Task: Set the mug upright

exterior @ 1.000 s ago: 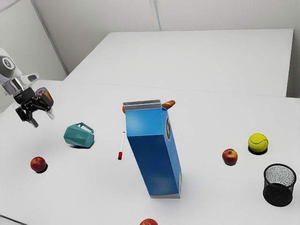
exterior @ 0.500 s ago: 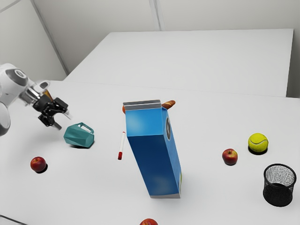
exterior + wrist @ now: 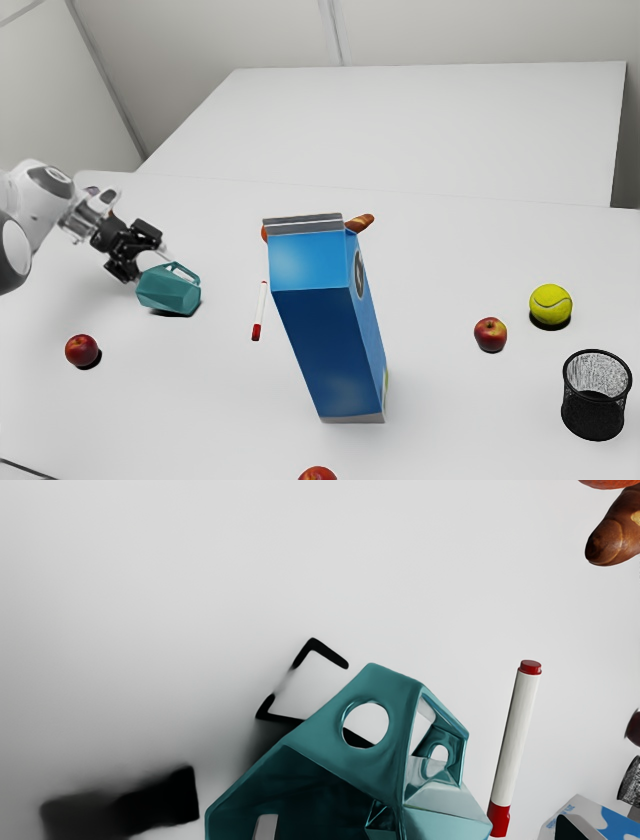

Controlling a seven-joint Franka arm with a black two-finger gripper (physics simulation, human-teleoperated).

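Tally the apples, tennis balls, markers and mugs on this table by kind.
Apples: 3
Tennis balls: 1
Markers: 1
Mugs: 1
Total: 6
Not counted: an orange-red thing partly behind the carton, too hidden to name.

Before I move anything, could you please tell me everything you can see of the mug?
The mug is teal and faceted, its glossy surface looking like glazed ceramic or plastic, with an angular handle and round openings seen in the wrist view. It lies on its side on the white table, between the hand and the red-and-white marker. The hand is open right by it; I cannot tell whether they touch.
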